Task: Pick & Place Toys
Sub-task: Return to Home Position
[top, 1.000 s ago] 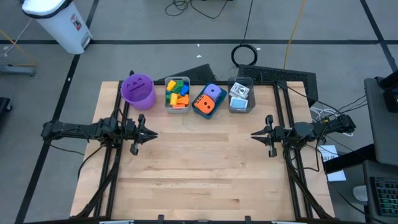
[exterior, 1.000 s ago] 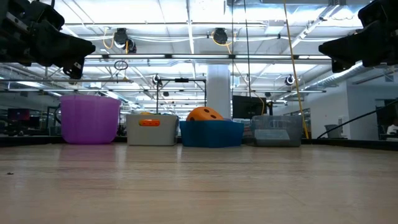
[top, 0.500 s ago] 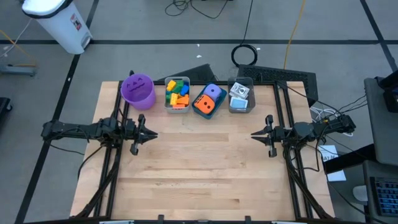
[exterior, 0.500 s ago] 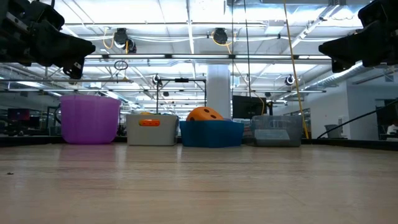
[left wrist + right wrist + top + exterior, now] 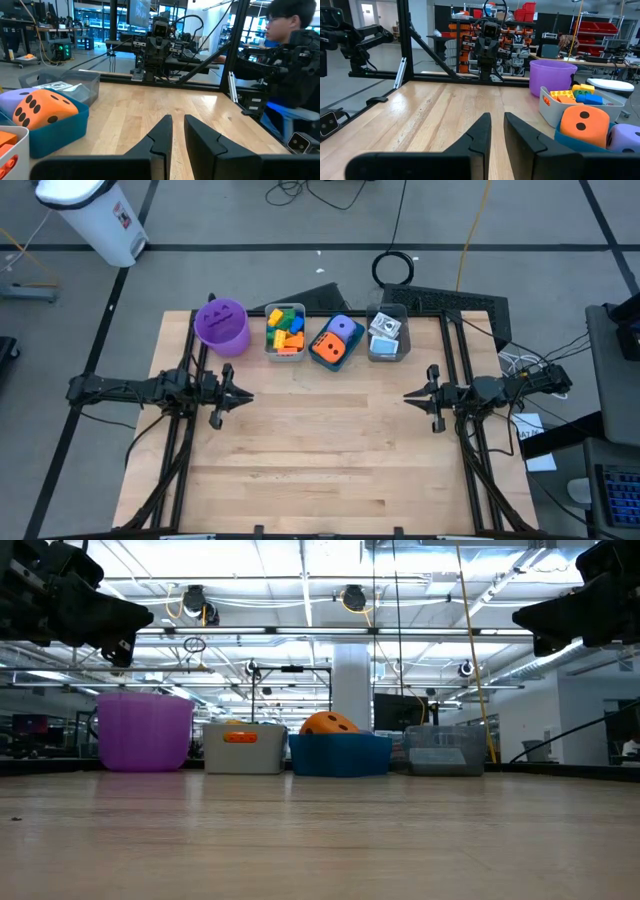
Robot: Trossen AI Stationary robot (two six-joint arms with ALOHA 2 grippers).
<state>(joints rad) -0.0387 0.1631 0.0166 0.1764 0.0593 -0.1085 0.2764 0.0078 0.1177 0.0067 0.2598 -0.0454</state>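
Note:
The toys lie in three bins along the table's far edge. Coloured bricks point(image 5: 285, 330) fill a grey bin, an orange die point(image 5: 327, 348) and a purple die point(image 5: 343, 328) sit in a blue bin, and printed cubes point(image 5: 385, 332) lie in a clear bin. My left gripper point(image 5: 248, 394) hovers shut at the left edge, pointing level across the table. My right gripper point(image 5: 408, 394) hovers shut at the right edge, facing it. Both hang above the wood, touching nothing. The left wrist view shows the orange die point(image 5: 42, 109); the right wrist view shows the bricks point(image 5: 577, 94).
A purple cup point(image 5: 221, 325) stands left of the bins. Bare wooden tabletop point(image 5: 330, 445) stretches between the arms and toward the near edge. A person point(image 5: 292, 45) sits beyond the table's right side. A white bin point(image 5: 95, 215) and cables lie on the floor.

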